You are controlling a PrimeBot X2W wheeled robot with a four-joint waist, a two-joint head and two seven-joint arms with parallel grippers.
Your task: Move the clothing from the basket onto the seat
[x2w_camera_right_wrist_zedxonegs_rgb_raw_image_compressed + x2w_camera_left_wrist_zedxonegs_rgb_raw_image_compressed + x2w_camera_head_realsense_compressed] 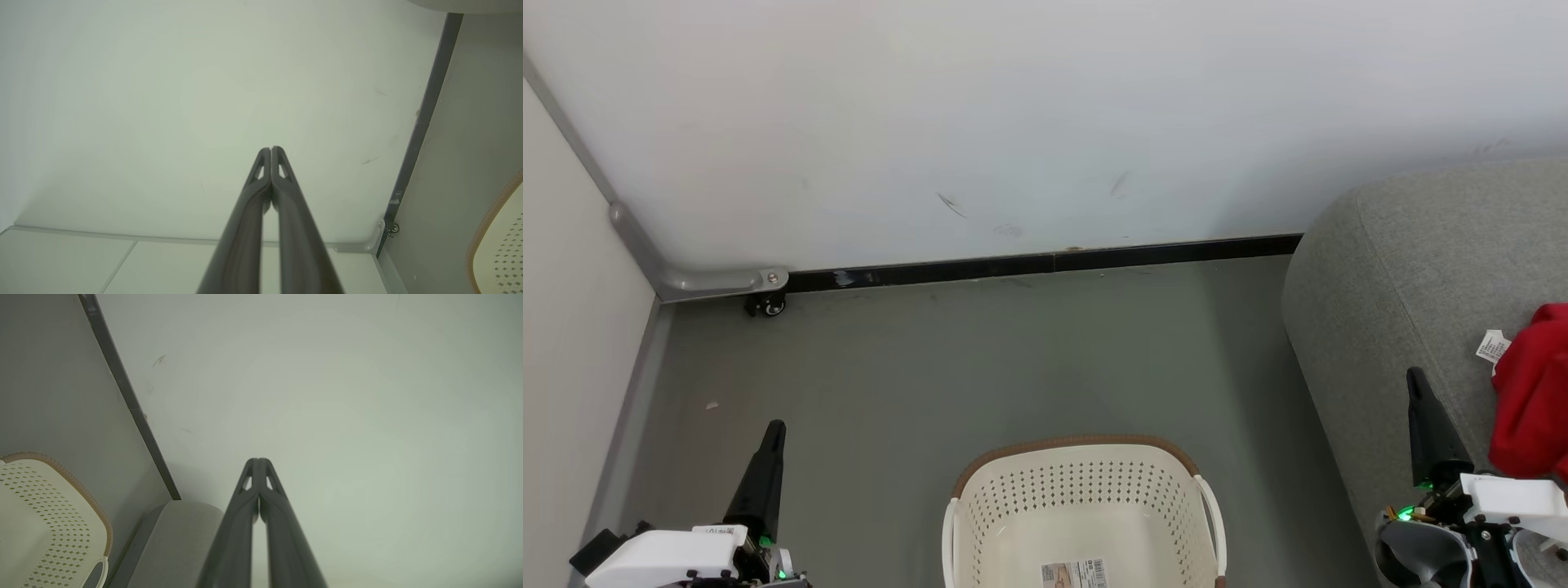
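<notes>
Left claw [258, 461] first, right up against its wrist camera: both long dark fingers are pressed together from the tips down, nothing between them, aimed at the bare pale wall [367, 396]. Right claw [271, 149], same story, with its fingers flat against each other, pinching nothing and pointing at the wall too. From the head camera the pair sit low at either side, the left one over the grey floor [972, 359], the right one up against the near edge of the seat [1388, 269].

Moving outward, the basket [1086, 490] stands on the floor between the two claws, perforated cream wall under a brown rim. What shows of its inside is bare plastic and a paper label [1075, 574] on the bottom, with no red anywhere. Its near part is cut off by the edge of the view, so that corner cannot be judged.

And there is the clothing [1531, 392]: a bright red heap lying on the seat, far right, just beside the right claw, with a white sewn label [1493, 346] poking out on its left. The fingers look clear of the fabric.

My read is that the carrying is done or very nearly so, with both arms idle. Next comes a check of the hidden near part of the basket. If fabric remains there, a claw must spread, dip over the rim and pinch it. If not, the right arm only needs to keep off the heap.
</notes>
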